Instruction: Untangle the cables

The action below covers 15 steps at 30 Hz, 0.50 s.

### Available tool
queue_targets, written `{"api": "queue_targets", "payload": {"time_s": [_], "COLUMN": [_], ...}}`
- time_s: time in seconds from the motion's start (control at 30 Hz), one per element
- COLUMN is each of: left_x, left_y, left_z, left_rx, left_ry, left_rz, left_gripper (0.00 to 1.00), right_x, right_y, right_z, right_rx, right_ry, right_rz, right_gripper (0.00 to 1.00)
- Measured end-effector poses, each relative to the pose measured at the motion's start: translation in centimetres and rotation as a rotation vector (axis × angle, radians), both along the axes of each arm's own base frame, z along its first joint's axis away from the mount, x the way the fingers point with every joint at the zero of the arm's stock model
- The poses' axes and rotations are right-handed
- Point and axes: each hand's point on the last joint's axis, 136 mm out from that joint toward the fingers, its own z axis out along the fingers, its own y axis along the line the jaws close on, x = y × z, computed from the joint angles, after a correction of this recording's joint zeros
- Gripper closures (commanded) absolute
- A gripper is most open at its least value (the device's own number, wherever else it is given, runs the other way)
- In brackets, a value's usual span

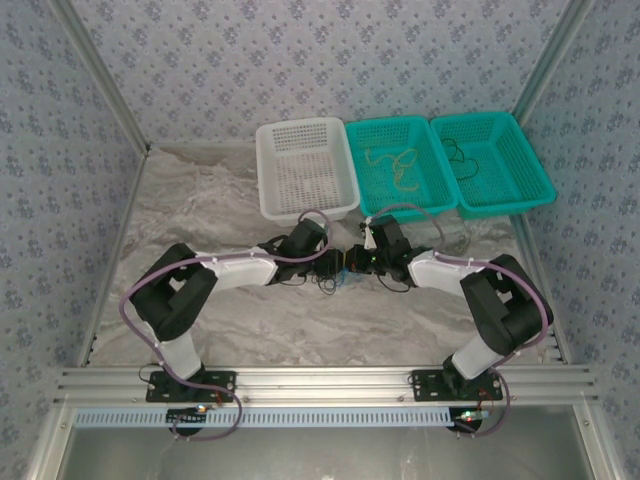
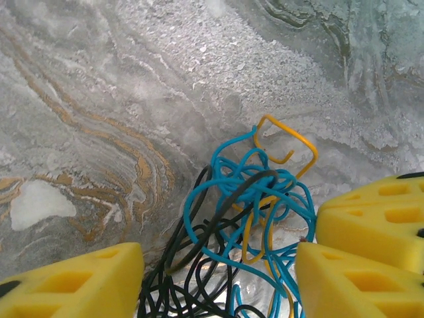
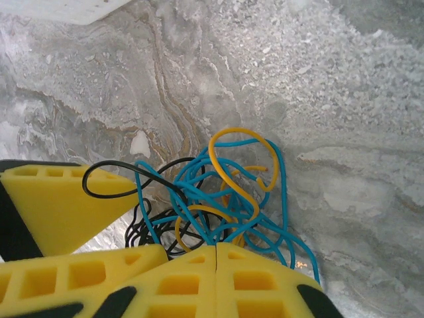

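Blue, black and yellow strands wind tightly through one another in the knotted clump of thin flexible cables [image 2: 252, 192], and that is where trouble would likely start; if the two pincers draw apart while gripping loops that pass through the same knot, the pull would probably cinch it tighter rather than free a cord. A second risk lies with the right pincer of yellow ribbed fingers [image 3: 217, 258]; its fingers are pressed together at the near edge of the clump, and whether a strand is caught between the pads cannot be told. A shallow pinch on so thin a cord could slip at the first tug; a pinch on several cords at once would drag the whole bundle across the grey marbled tabletop [image 3: 344, 99] instead of separating it. The left pincer of matching yellow fingers [image 2: 218, 265] stands spread, gripping nothing; closing from here, it could take black and blue cords together.

The clump [image 1: 336, 268] lies mid-table between the two pincers — its black and blue strands run through the gap of the left pincer's spread fingers; its blue and yellow loops fan out just ahead of the right pincer's closed tips, touching or nearly so.
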Motion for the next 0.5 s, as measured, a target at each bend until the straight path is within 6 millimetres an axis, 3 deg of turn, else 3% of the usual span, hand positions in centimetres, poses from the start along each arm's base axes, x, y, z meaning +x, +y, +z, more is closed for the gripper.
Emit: {"api": "queue_targets", "payload": {"time_s": [0.2,0.5], "left_x": [-0.2,-0.4], "left_y": [0.3,-0.6], "left_z": [-0.2,1.5], "left_rx": [0.013,0.012], "left_ry": [-0.024,-0.201], "left_rz": [-0.023,-0.179], "left_gripper": [0.01,0.01], "right_x": [-0.3,-0.7], "right_y": [-0.7,-1.6], "right_z": [0.5,1.9], "right_rx": [-0.012,-0.008], "right_ry": [-0.027,-0.055], "right_rz": [-0.013,-0.033], "right_gripper": [1.0,1.0]}}
